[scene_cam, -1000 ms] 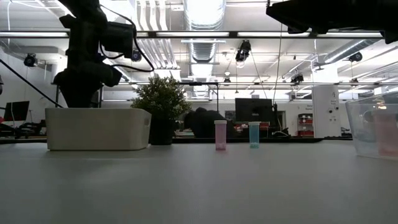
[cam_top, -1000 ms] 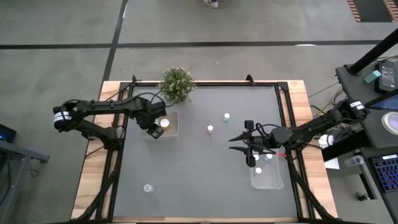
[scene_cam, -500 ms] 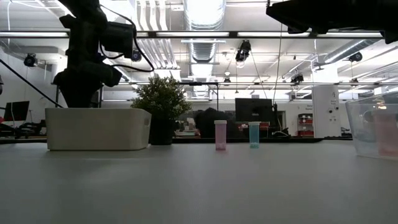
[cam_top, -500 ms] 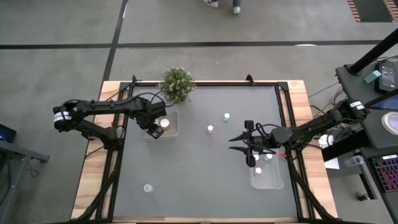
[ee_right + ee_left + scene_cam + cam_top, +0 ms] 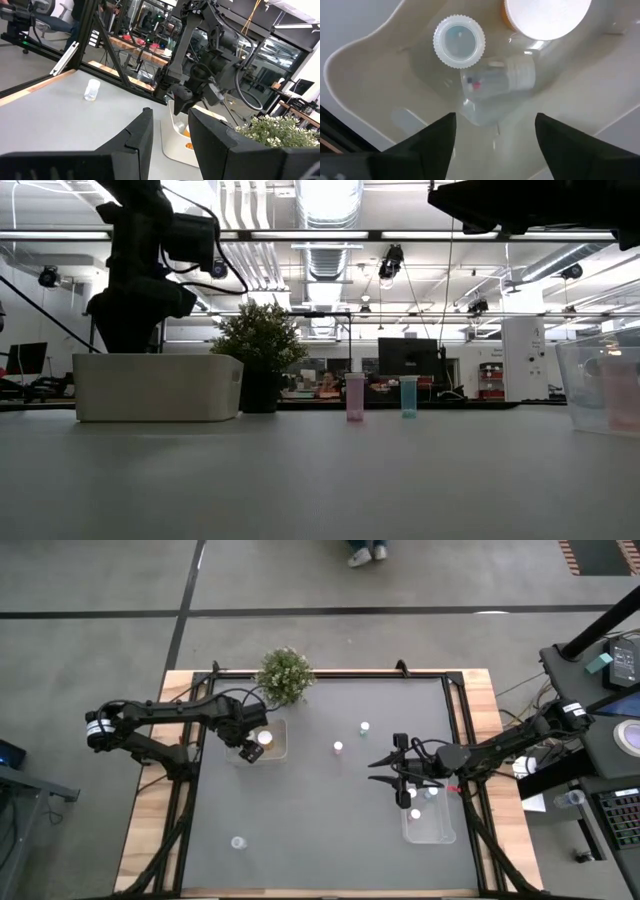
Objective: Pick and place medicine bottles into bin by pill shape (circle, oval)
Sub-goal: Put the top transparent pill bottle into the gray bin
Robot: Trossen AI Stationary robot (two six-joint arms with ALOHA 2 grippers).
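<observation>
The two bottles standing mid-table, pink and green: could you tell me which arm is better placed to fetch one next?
Probably the right. The right gripper hovers empty just beside the pink bottle and green bottle, while the left gripper, open, hangs over the white bin farther away.

Grey table (image 5: 300, 800), potted plant (image 5: 285, 675), white bin (image 5: 272, 739), clear bin (image 5: 430, 822), three loose medicine bottles (image 5: 338, 747)

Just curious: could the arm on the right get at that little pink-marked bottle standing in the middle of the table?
Probably yes. The pink-marked bottle stands alone on bare table, and the right gripper hovers close by, empty, with nothing between them.
</observation>
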